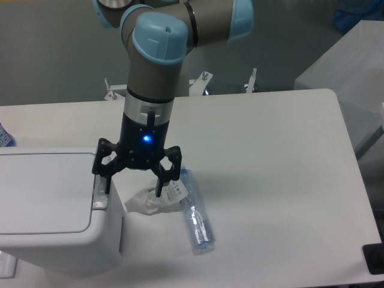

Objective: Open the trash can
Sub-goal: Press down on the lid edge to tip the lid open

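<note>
Trash can (45,204) is being seen at the near left corner of the white table (270,180), with its flat lid lying closed and its grey button strip (99,195) on the right edge. Just beside it, a crumpled white wrapper (147,201) and a clear plastic bottle (193,213) are being left lying on the table. Above them the gripper (133,189) is being held with its jaws spread wide, nothing between them, one finger (108,180) hanging over the button strip.

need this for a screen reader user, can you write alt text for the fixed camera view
A robot arm's open black claw hovers beside the grey push-button strip of a large boxy white plastic trash can whose flat lid is shut. A clear plastic bottle and crumpled white wrapper lie on the white table.
</note>
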